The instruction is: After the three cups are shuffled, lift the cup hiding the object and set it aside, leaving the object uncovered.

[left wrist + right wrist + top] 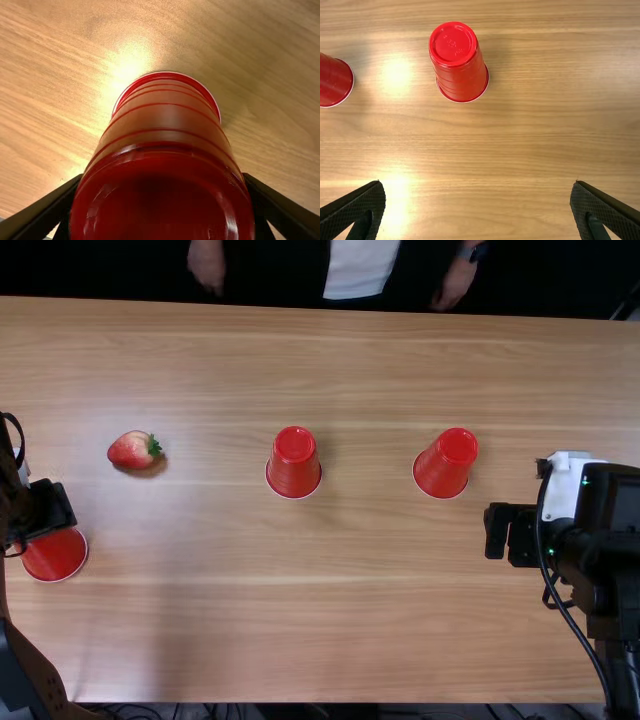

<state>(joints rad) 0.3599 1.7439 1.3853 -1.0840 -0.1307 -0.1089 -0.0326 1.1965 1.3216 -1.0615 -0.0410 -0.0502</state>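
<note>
We are releasing the upturned red plastic cup [56, 556] from the left gripper [46, 526]; a skewed release could topple it.

3 cups [293, 462] [446, 463] [58, 558] (all upside down), 1 strawberry [133, 449].

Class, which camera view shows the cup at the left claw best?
Left wrist view: the upside-down red cup sits large between the left claw's fingers. The top view shows it partly hidden under that claw.
</note>
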